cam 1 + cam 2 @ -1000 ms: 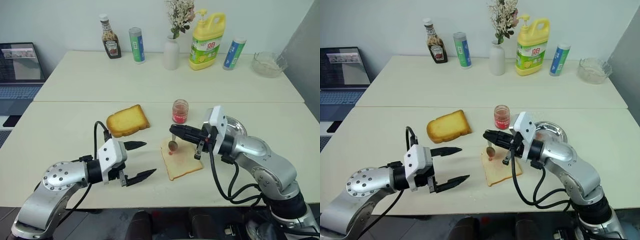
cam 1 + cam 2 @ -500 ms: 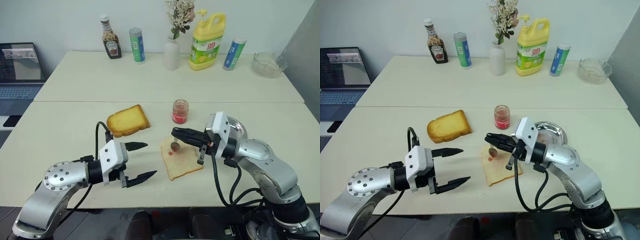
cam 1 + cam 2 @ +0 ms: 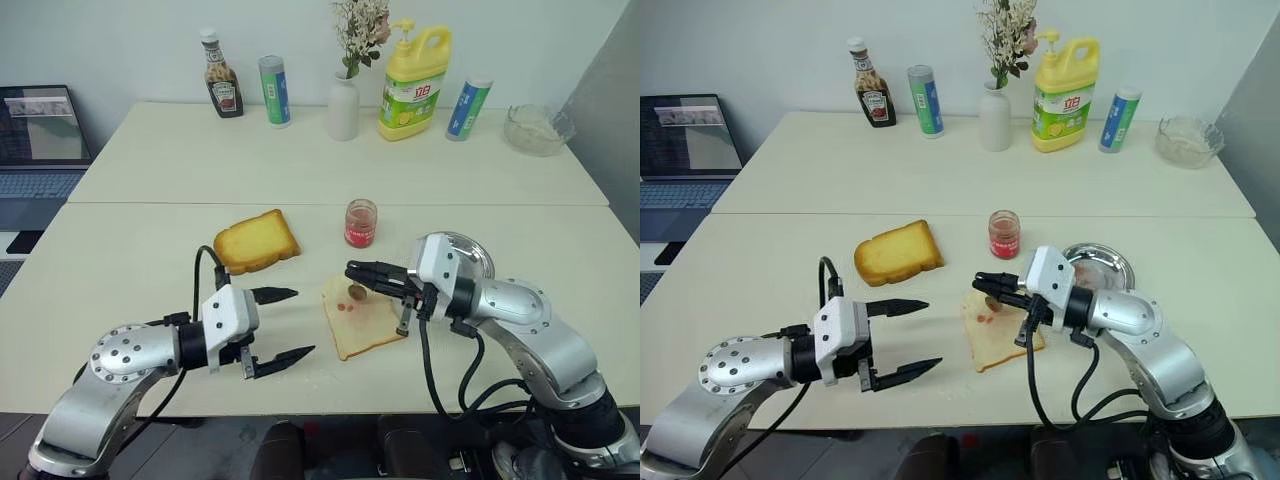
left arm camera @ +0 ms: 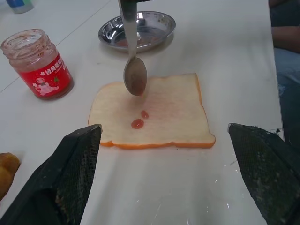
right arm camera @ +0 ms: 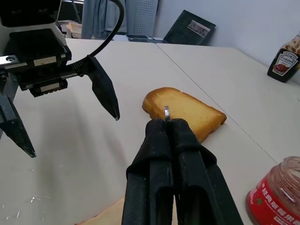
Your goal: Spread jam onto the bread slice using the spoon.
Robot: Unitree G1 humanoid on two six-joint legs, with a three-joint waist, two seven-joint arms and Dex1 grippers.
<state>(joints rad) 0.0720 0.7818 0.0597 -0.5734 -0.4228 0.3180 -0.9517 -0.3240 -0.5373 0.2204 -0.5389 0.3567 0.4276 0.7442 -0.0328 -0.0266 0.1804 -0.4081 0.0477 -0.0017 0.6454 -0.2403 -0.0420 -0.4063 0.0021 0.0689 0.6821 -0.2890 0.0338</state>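
The right gripper (image 3: 352,271) is clamping the handle of the spoon (image 4: 133,60) between fully closed fingers, the bowl hanging down below the fingertips and hovering just above the bread slice (image 3: 361,317), which is lying flat on the table (image 3: 140,250). Two small red drops are sitting on the bread under the spoon. The jar of jam (image 3: 360,222) is standing just beyond the right gripper, lid off. The left gripper (image 3: 284,323) is waiting near the bread's other side, fingers spread wide and holding nothing. A thick toast piece (image 3: 255,241) is lying beyond it.
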